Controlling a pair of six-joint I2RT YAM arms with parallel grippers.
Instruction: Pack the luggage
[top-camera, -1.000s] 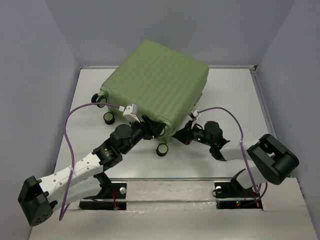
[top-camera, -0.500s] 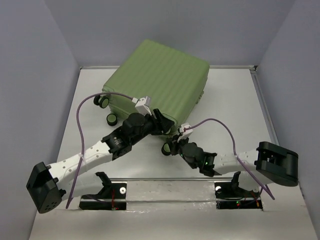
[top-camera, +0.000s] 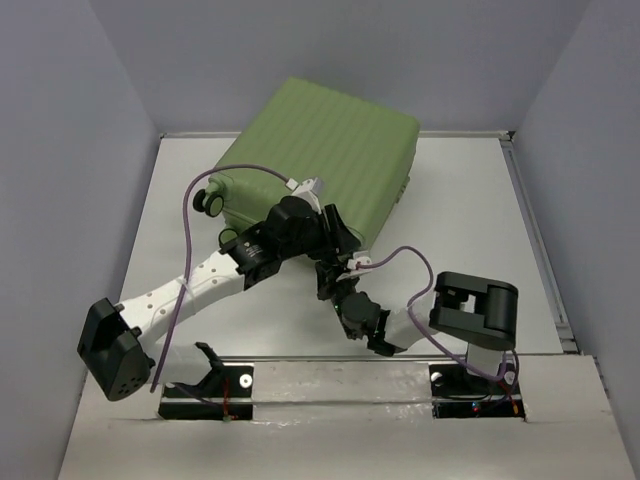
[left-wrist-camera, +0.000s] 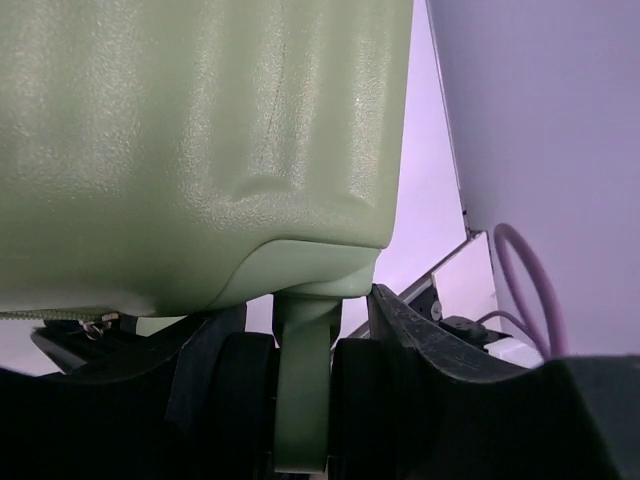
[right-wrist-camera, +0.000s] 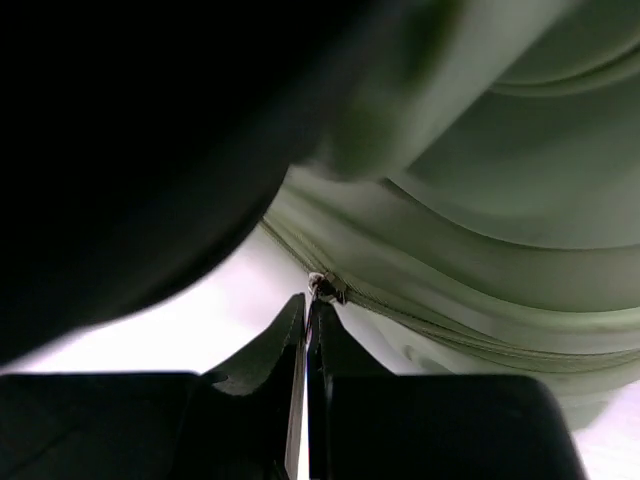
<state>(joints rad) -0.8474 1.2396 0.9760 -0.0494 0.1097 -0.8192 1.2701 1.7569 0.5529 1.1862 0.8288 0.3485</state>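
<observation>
The luggage (top-camera: 325, 155) is a large light-green ribbed suitcase, closed, lying at the back of the table. My left gripper (top-camera: 335, 238) is at its near corner. In the left wrist view its jaws (left-wrist-camera: 300, 315) are shut around a caster: two black wheels (left-wrist-camera: 245, 400) with a green fork (left-wrist-camera: 303, 380) under the shell (left-wrist-camera: 200, 140). My right gripper (top-camera: 327, 282) is just below that corner. In the right wrist view its jaws (right-wrist-camera: 307, 302) are pressed together on the small metal zipper pull (right-wrist-camera: 325, 287) on the zipper line of the shell (right-wrist-camera: 480, 200).
Another black-and-green wheel (top-camera: 210, 203) sticks out at the suitcase's left corner, and one more (top-camera: 230, 242) sits beside the left arm. A purple cable (top-camera: 185, 215) loops over the left arm. Grey walls close in the white table (top-camera: 470, 220) on three sides.
The left gripper has moved right and back along the suitcase's near edge to the near corner. The right arm has swung left and folded in under that same corner. The suitcase has shifted slightly.
</observation>
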